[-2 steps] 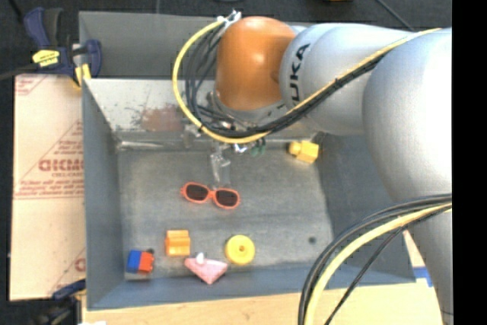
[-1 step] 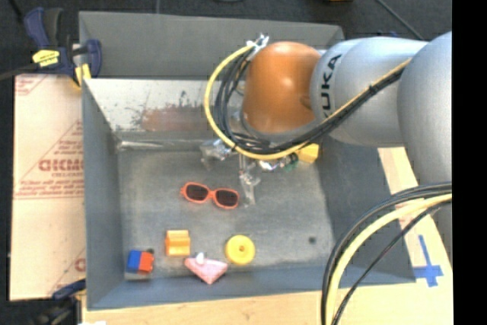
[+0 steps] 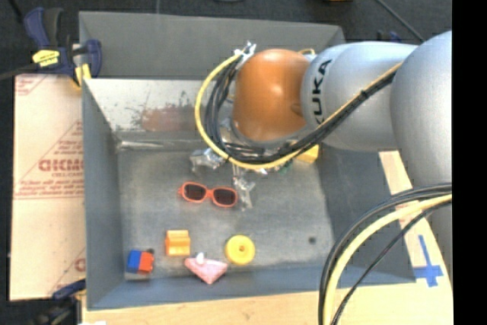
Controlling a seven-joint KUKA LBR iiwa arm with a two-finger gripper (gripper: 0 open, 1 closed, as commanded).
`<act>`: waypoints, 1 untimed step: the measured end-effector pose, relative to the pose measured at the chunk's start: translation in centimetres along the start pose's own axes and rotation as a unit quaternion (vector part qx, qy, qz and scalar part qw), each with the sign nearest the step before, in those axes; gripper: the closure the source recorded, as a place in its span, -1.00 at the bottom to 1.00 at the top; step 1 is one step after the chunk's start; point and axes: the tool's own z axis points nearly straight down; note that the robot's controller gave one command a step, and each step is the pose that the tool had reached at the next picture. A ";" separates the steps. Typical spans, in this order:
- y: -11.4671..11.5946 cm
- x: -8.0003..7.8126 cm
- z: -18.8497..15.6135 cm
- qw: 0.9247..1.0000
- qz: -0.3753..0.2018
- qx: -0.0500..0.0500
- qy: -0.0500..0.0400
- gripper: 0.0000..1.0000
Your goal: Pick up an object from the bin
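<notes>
Mid-bin, just below the claw (image 3: pixel 228 175): one pair of toy sunglasses (image 3: pixel 207 194), coral-red frame, lying flat on the floor of the grey bin (image 3: pixel 304 224). Claw: low beside the right lens end; how far open cannot be told; nothing seen held. Handling, judged: light, thin stiff plastic, slippery, apt to skid. Best hold: across the bridge. Nearer the front wall: yellow disc (image 3: pixel 240 249), orange block (image 3: pixel 177 242).

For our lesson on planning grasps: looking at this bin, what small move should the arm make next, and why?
Probably lower a little, straight down. The gripper is over the flat red-framed plastic sunglasses, near their right-hand lens, mid-floor of the grey metal bin; nothing is visibly held yet.
</notes>
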 end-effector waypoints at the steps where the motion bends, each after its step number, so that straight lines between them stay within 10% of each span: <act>1: 6.9 3.2 0.2 0.995 -0.101 -0.002 -0.001 1.00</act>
